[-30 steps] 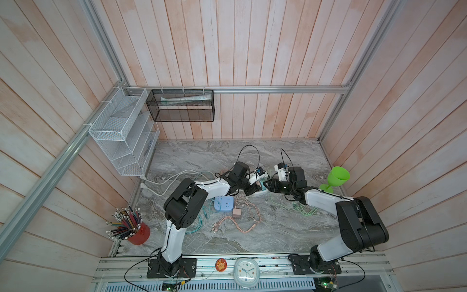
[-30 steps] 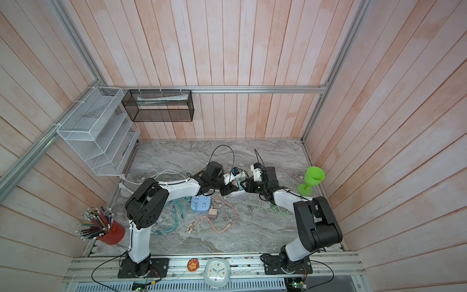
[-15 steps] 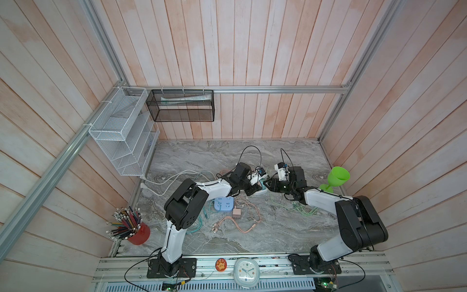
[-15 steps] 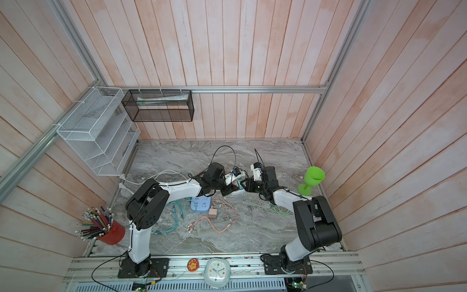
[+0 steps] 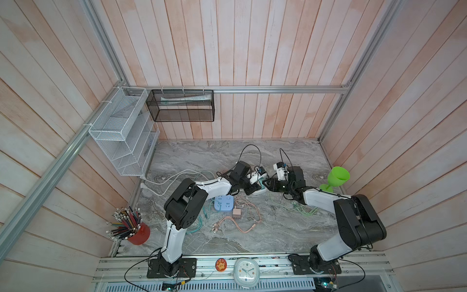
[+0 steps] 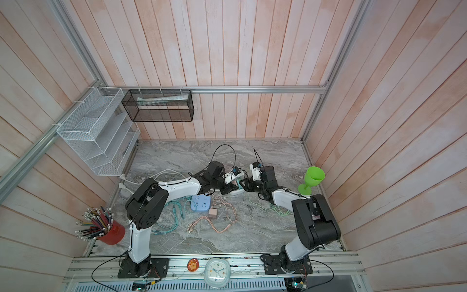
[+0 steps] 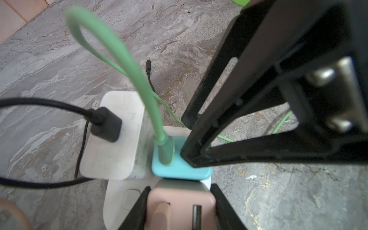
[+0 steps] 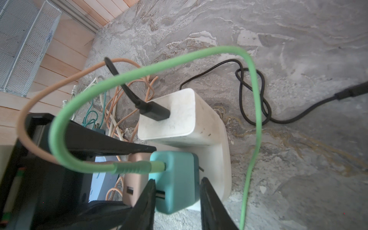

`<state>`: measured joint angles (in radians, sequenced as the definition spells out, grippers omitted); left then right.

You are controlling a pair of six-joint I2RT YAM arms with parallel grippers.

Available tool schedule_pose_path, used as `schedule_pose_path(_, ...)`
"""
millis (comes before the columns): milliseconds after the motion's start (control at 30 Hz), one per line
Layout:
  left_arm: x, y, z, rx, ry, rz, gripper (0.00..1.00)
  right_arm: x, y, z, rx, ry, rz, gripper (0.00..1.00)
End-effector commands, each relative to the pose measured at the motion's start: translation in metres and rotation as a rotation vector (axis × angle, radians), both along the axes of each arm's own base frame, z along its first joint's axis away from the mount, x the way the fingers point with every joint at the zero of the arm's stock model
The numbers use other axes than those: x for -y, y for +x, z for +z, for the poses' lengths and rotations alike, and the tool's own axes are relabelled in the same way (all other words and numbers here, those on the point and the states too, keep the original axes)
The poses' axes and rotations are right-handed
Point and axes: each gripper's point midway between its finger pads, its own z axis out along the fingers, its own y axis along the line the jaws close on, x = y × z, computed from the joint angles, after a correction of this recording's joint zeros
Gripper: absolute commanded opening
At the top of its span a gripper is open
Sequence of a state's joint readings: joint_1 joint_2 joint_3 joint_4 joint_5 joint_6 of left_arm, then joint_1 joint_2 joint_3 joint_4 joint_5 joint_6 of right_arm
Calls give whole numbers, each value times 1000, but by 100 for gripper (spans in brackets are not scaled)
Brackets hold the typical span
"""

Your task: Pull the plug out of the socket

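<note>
Grip by right gripper [image 8: 178, 180] on teal plug [image 8: 179, 199], black fingers [image 8: 148, 201] tight against two opposite sides, plug standing on white socket strip [image 8: 220, 159] with green cable [image 8: 129, 167] arching out of its outer face. Right beside it, left gripper [image 7: 180, 188] clamped the same way on pink plug [image 7: 179, 199], on the same strip. Next to both, big white adapter [image 8: 169, 119] upright on the strip, black cable [image 8: 153, 110] plugged into it. In both top views, grippers tip to tip over the strip a little below mid-frame, left arm [image 5: 214, 185] in from lower left, right arm [image 5: 321, 199] from lower right. Underneath, grey marbled tabletop [image 5: 278, 235]: blue power strip [image 5: 223, 203] and loose pink cables [image 5: 242, 222] just left of centre, pale green cables [image 5: 303, 209] by the right arm, green goblet [image 5: 337, 177] at right edge, red cup of pencils [image 5: 137, 233] at lower left corner. Around it, pale pink plank walls [image 5: 252, 50] with aluminium rails [image 5: 252, 89], white wire rack [image 5: 121, 131] on left wall, black mesh basket [image 5: 182, 106] on back wall. Along the bottom edge, mounting rail [image 5: 278, 265] with white clock [image 5: 246, 271] and round orange badge [image 5: 221, 264].
</note>
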<state>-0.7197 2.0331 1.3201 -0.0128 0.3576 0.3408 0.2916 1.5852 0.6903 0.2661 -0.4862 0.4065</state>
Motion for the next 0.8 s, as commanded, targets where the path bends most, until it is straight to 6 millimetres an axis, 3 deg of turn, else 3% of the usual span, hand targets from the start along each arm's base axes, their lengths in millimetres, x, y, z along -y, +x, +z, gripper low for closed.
schedule_pose_path(0,21,16,51,135,-99,-31,22,26,-83,-99,-395,-209,21,34)
schedule_pose_path(200,31,15,40,150,-24,-61,21,24,-84,-100,-396,-215,28,34)
schedule_pose_path(767,23,33,62,63,-159,3,19,23,-88,-104,-410,-223,34,33)
